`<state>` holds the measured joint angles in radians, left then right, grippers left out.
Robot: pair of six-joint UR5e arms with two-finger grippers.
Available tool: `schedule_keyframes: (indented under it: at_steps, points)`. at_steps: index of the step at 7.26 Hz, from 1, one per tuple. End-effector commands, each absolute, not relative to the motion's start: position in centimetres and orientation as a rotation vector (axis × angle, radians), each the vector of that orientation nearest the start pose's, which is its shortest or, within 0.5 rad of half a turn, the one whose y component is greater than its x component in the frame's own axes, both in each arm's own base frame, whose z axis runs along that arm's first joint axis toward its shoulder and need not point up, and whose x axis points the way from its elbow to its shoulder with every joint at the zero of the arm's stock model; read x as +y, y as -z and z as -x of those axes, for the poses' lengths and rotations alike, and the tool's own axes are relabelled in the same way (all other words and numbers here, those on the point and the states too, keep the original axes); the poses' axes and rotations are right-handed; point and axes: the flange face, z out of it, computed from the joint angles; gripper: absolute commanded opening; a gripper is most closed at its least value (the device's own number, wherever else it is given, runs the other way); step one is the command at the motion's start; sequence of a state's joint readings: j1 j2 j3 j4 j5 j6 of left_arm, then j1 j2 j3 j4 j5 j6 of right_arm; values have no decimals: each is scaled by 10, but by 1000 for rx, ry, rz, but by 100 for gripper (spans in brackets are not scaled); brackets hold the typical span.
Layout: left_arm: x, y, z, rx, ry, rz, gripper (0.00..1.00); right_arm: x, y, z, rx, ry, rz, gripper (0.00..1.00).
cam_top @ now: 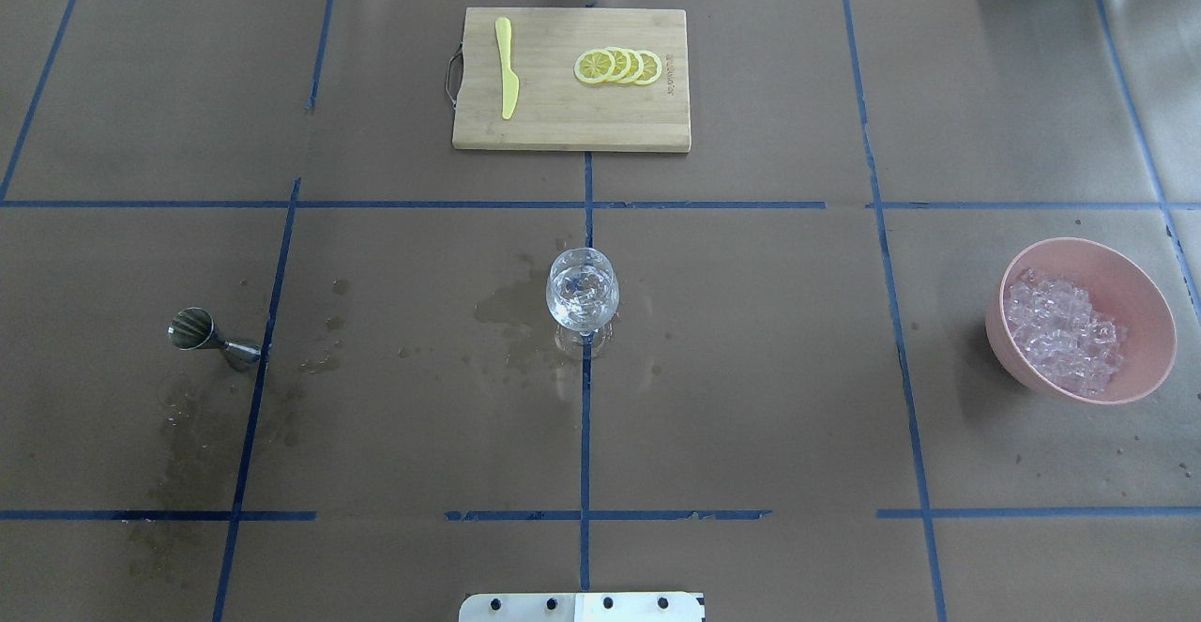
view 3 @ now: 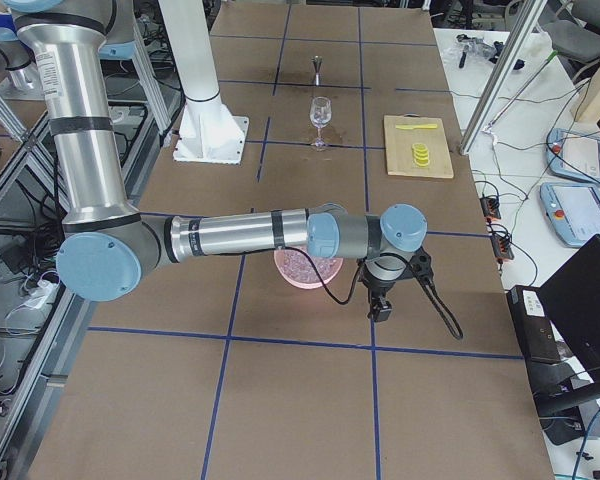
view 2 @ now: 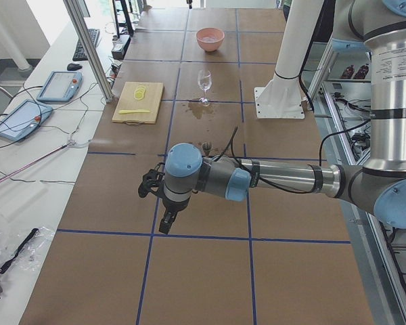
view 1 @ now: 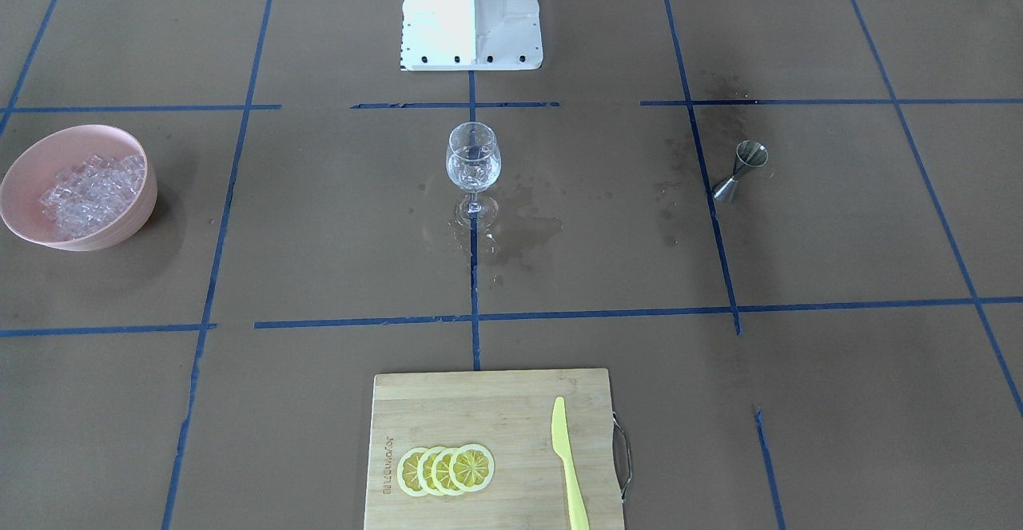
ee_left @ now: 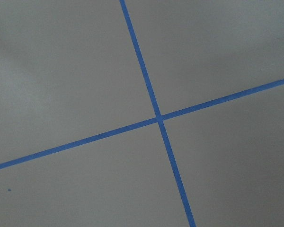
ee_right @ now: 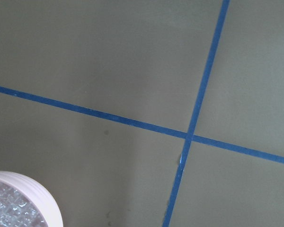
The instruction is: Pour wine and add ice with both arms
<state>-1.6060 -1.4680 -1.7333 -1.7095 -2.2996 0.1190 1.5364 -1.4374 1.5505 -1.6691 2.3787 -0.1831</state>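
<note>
The left gripper is seen hanging fingers-down over bare brown paper at the table's end on the robot's left. Nothing is touched by it, and whether its fingers are spread or pressed together cannot be told from that side view; only crossed blue tape lines are shown by its wrist camera. The right gripper is likewise hung over the paper near the pink bowl, nothing visibly gripped, its opening not to be judged from there either. The bowl's rim is caught in a corner of the right wrist view. The ice is heaped in that bowl, on the robot's right. The wine glass is stood at the table's centre on a tape line, with glittering clear contents inside, though the wine cannot be told from cubes there. Wet patches are spread beside its foot. A steel jigger is set on the robot's left, beside darker stains. A cutting board bearing lemon slices and a yellow knife is laid at the far edge.
</note>
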Motion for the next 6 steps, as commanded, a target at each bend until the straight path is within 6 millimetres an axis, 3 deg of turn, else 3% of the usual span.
schedule_keyframes:
  at_steps: [1,2,4,6]
  points:
    - [-461,-620,82,722,-62,-200,100,-517,-640,-74,-805,134,-60,100]
    - [-465,-621,81,723,-64,-203,100,-506,-652,-75,-807,124,-41,100]
    - [-481,-630,82,723,-73,-225,100,-503,-654,-75,-806,117,-34,100]
    - [-481,-634,82,723,-70,-223,100,-504,-654,-76,-803,101,-28,100]
